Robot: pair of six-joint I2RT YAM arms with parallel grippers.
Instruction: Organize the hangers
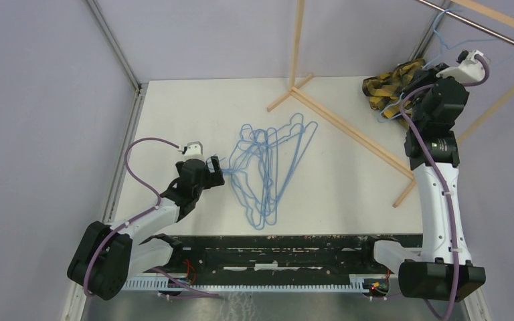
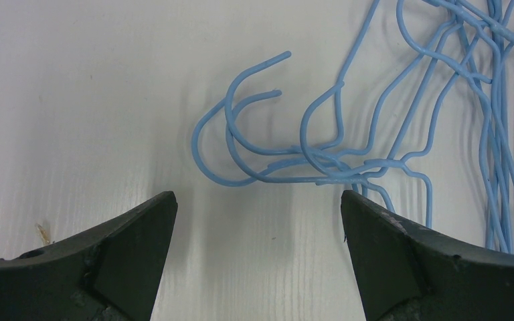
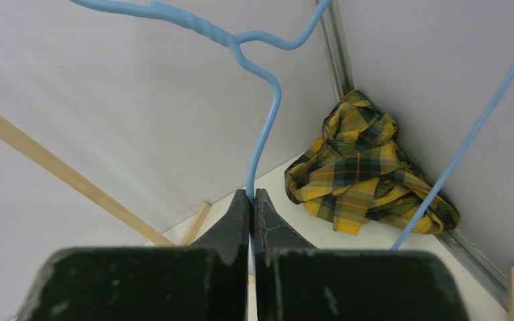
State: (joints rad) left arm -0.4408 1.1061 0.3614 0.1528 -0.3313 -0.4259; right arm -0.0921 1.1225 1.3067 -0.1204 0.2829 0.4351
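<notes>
**Right gripper clamped on one hanger, left gripper open at the pile**

From the top camera I see the pile of hangers (image 1: 268,167) lying flat around the middle of the counter (image 1: 174,107), reaching toward its near edge. The light-blue wires are tangled over one another, with their hooks (image 2: 241,134) pointing toward the left edge.

My left gripper (image 2: 258,195) sits low over the counter at the left side of that pile. Its jaws stand wide apart and hold nothing. In the left wrist view the hooks lie just ahead of the gap between the two fingers, and the right-hand finger (image 2: 401,254) sits just beside the twisted necks; I cannot tell whether it touches them.

My right arm is raised over the far right corner. The right gripper (image 3: 252,194) is fully closed, pinching the thin wire of a single hanger (image 3: 268,107) just below its twisted neck, well above the counter. That hanger is up near the metal rail (image 1: 482,25) of the wooden rack frame (image 1: 348,130); whether its hook sits over the rail I cannot tell.

A yellow-and-black plaid cloth (image 3: 361,174) lies crumpled in the far right corner, under the raised arm.
</notes>
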